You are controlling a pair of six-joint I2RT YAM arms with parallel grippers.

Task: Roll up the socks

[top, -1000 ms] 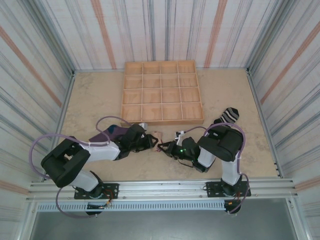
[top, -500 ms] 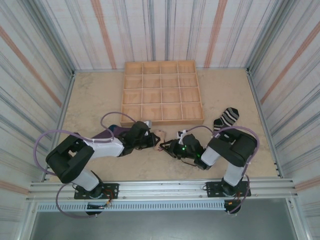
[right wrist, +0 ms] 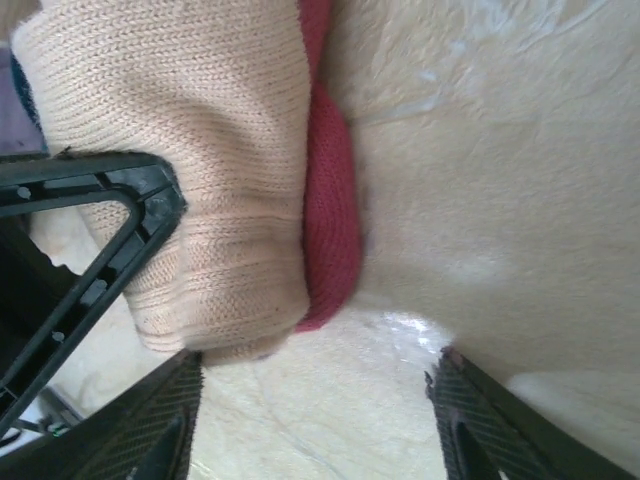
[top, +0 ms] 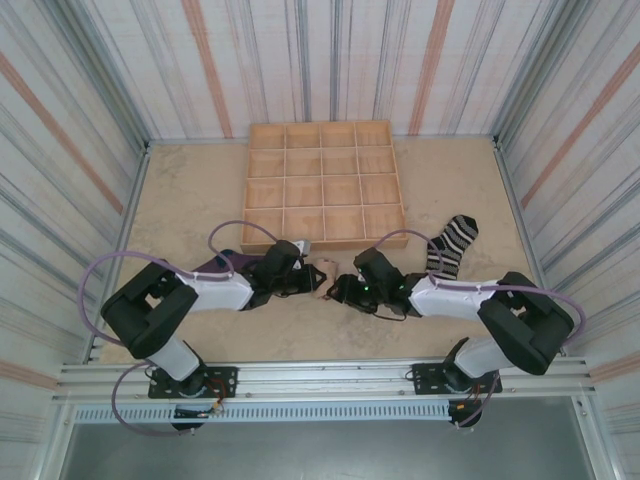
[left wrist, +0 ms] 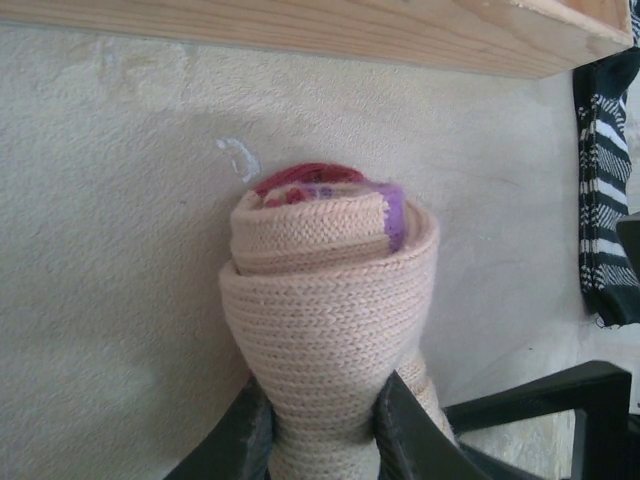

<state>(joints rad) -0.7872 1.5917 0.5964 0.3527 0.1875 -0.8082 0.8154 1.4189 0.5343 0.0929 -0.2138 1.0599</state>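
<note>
The peach sock (left wrist: 325,290) is rolled into a tight bundle with its dark-red end (right wrist: 335,220) showing, and it rests on the table in front of the tray. My left gripper (left wrist: 322,405) is shut on the roll's lower part, one finger on each side. My right gripper (right wrist: 312,390) stands open just right of the roll (top: 322,270), with bare table between its fingers. The black-and-white striped sock (top: 455,240) lies flat to the right of the tray. The purple sock (top: 222,265) lies partly hidden under my left arm.
A wooden tray (top: 325,243) divided into several square compartments stands at the back centre; its front wall (left wrist: 350,25) is just beyond the roll. Striped walls close the table in on three sides. The striped sock (left wrist: 605,200) lies near my right arm's forearm.
My right gripper has opened and let go of the peach roll, and its arm has stretched out low across the table. My left gripper has tightened on the roll and shifted slightly right.
</note>
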